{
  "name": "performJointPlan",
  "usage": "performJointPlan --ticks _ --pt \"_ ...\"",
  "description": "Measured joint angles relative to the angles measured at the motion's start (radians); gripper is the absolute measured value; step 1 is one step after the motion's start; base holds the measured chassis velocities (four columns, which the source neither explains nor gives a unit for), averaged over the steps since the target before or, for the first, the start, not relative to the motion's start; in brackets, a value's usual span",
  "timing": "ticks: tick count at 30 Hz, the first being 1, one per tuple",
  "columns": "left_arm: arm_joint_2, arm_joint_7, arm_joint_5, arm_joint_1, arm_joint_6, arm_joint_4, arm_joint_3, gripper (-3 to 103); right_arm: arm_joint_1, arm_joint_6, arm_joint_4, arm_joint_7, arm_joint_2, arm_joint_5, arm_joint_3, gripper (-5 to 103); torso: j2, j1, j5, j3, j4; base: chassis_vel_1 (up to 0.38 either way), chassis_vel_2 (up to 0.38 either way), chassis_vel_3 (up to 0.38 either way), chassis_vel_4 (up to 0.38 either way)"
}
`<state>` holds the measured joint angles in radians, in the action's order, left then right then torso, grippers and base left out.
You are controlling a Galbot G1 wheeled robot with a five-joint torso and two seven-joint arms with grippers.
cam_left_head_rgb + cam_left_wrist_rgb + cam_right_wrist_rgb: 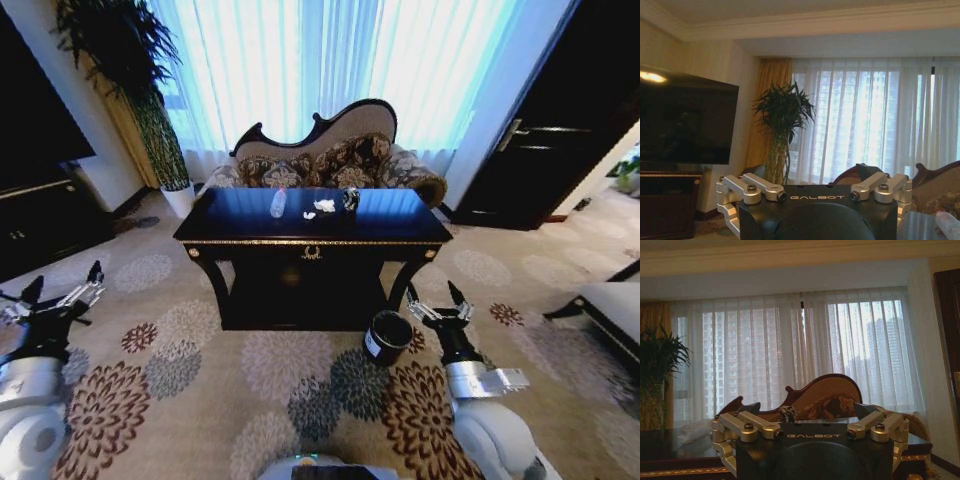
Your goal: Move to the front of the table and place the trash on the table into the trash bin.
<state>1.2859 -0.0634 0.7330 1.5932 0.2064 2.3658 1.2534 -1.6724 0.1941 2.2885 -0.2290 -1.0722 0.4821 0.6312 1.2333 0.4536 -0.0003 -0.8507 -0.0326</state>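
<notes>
On the table (250,215), toward its far edge and near the middle, you find the trash: a clear plastic piece (278,203), a white paper wad (324,206) just beside it, a smaller white scrap (309,215) close to the wad, and a dark crumpled item (351,199) nearer the far right corner. The trash bin (387,337) stands on the carpet at the table's front right leg, upright.

Handling, judged from appearance:
- Paper wad: expect it to be very light and soft. It compresses under the pads, so take it across its bulk and close fully.
- Plastic piece: expect it to be light, thin-walled and slippery, likely to roll or skid on the glossy top. Take it across its middle, not at an end.
- Neither item looks fragile; the risk is pushing an item away before the pads close.

Gripper state:
- Left gripper (62,296) is held above table height at the robot's left, well short of the table, jaws spread and holding nothing.
- Right gripper (440,309) is held well above the height of the trash bin, jaws likewise spread and empty.

Legible markings:
- "GALBOT" is printed on each gripper body in both wrist views.
- The bin carries a white label (372,345); you cannot read its text.
- The gold emblem (312,253) on the front edge is not legible as writing.
</notes>
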Motion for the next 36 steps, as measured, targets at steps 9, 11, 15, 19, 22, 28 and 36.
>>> performJointPlan --ticks 9,11,15,19,22,28,36 --pt "0.001 0.010 0.000 0.006 -0.002 0.005 0.003 100 0.011 0.007 -0.032 0.000 0.003 0.001 0.015 100 0.000 0.000 0.0001 0.000 0.0000 -0.210 0.204 0.202 -0.204" --pt "0.003 0.010 -0.001 0.006 -0.002 0.007 0.002 100 0.013 0.008 -0.034 0.000 0.004 0.001 0.014 100 0.000 0.000 0.0002 0.000 0.0001 -0.216 0.240 0.247 -0.217" --pt "0.005 0.011 -0.002 0.010 -0.002 0.013 0.002 100 0.012 0.015 -0.036 0.002 0.003 0.000 0.013 100 0.000 0.000 -0.0001 0.000 0.0000 -0.242 0.247 0.252 -0.250" --pt "0.004 0.011 -0.001 0.012 -0.003 0.015 0.005 100 0.012 0.021 -0.038 0.003 -0.002 0.000 0.010 100 0.000 0.000 0.0000 0.000 0.0001 -0.242 0.246 0.236 -0.248" --pt "0.005 0.010 -0.002 0.012 -0.003 0.019 0.006 100 0.011 0.026 -0.040 0.003 -0.009 -0.001 0.004 100 0.000 0.001 0.0003 0.000 0.0002 -0.223 0.232 0.220 -0.221" --pt "0.011 0.008 -0.006 0.017 -0.003 0.019 0.003 100 0.015 0.034 -0.035 0.007 -0.016 -0.002 -0.003 100 -0.001 0.002 0.0001 -0.001 0.0002 -0.158 0.185 0.176 -0.163" --pt "-0.001 -0.002 0.000 0.014 -0.004 0.015 0.000 100 0.009 0.051 -0.037 0.014 -0.031 -0.004 -0.009 100 0.000 -0.001 0.0001 0.000 0.0002 -0.018 0.018 0.021 -0.012"
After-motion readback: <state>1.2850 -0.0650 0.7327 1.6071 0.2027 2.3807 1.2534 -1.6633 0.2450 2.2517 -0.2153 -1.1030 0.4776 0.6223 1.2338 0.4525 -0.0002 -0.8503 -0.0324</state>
